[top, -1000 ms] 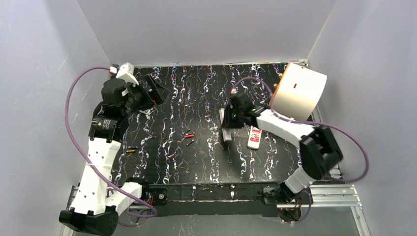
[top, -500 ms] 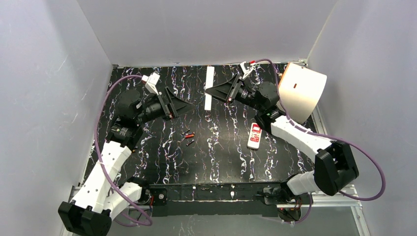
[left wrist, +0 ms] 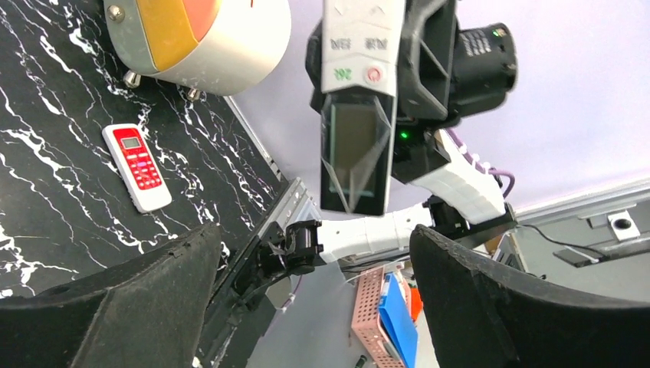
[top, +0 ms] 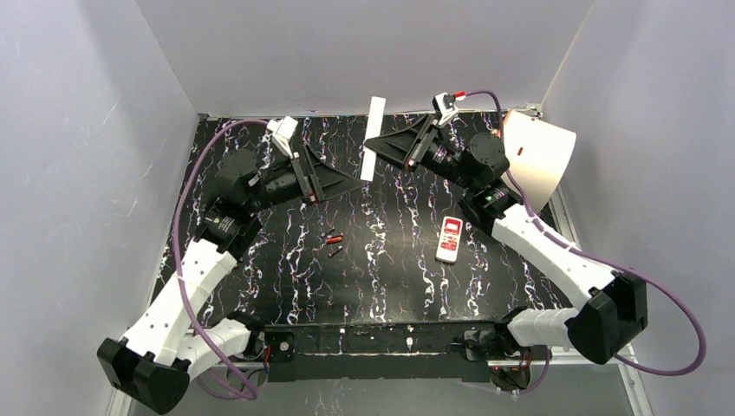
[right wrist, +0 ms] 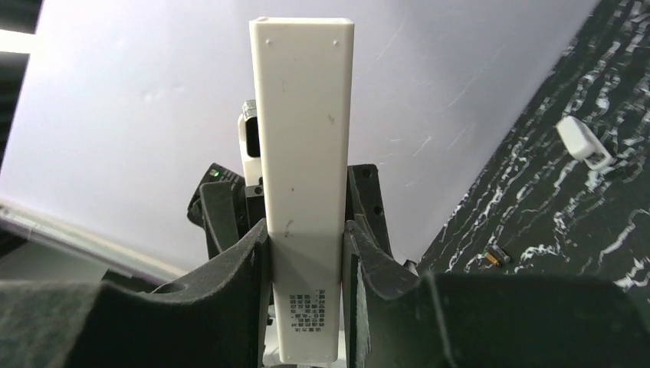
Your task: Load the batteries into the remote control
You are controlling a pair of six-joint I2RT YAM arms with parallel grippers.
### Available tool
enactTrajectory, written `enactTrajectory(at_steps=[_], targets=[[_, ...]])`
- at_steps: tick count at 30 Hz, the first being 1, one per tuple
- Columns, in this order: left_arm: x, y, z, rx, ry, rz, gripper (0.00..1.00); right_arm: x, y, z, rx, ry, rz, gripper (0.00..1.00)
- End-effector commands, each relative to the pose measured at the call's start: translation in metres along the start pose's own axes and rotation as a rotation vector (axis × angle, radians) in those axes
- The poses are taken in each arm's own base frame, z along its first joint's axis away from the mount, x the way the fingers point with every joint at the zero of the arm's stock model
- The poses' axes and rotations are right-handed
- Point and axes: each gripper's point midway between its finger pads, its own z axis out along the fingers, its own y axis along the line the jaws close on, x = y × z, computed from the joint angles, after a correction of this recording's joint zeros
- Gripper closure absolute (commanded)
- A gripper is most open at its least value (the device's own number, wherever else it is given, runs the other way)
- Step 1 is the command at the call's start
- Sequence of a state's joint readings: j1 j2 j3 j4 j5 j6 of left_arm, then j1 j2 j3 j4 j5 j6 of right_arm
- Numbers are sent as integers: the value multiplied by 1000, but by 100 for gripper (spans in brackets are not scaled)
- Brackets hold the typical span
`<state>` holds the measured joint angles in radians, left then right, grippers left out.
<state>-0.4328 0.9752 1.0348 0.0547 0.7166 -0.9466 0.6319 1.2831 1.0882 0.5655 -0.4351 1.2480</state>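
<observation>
**Operator:** End effector status, right arm?

**Technician:** The right end effector (top: 374, 152) is clamped on the long white remote (top: 376, 117), with one finger on each long side. The remote is held roughly level above the far edge of the worktop (top: 295, 286), about mid-width. The right wrist view shows its plain back with a printed label low down. The left wrist view shows its face, with a display and buttons.

**Operator:** Location of the batteries?

**Technician:** The batteries (top: 334, 238) lie loose and close together near the middle of the worktop. They are well apart from the held remote and from both end effectors. In the right wrist view, two further batteries lie side by side on the worktop, well apart from a small white oblong piece (right wrist: 582, 142). Where these things sit on the worktop cannot be told.

**Operator:** Left end effector?

**Technician:** The left end effector (top: 338, 179) has its fingers wide apart and grips nothing. It hangs above the far part of the worktop, near mid-width, pointed at the face of the held remote. It is near the remote but not touching it.

**Operator:** Other items?

**Technician:** A small red-and-white remote (top: 449, 239) lies flat, buttons up, on the right half of the worktop, to the right of the batteries. A white round appliance (top: 542, 156) sits at the far right corner, tipped on its side. Its orange underside and small feet show in the left wrist view.
</observation>
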Motion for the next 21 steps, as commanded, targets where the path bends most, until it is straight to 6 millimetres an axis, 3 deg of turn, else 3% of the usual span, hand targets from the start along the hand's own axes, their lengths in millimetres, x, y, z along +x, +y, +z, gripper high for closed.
enactTrajectory(at_steps=[1, 5, 8, 11, 14, 21], targets=[[-14, -13, 11, 17, -36, -8, 11, -13, -14, -4, 181, -102, 37, 71], [-24, -9, 6, -25, -99, 106, 8, -15, -45, -19, 417, -158, 93, 72], [-28, 5, 0, -85, -138, 322, 7, -7, -90, -51, 714, -192, 198, 74], [-25, 25, 0, -154, -114, 419, 7, 6, -120, -73, 877, -210, 282, 74], [-12, 37, 11, -179, -51, 381, 9, 14, -130, -77, 908, -235, 347, 74], [28, 53, 49, -235, 20, 324, 10, 10, -133, -75, 964, -275, 371, 73]])
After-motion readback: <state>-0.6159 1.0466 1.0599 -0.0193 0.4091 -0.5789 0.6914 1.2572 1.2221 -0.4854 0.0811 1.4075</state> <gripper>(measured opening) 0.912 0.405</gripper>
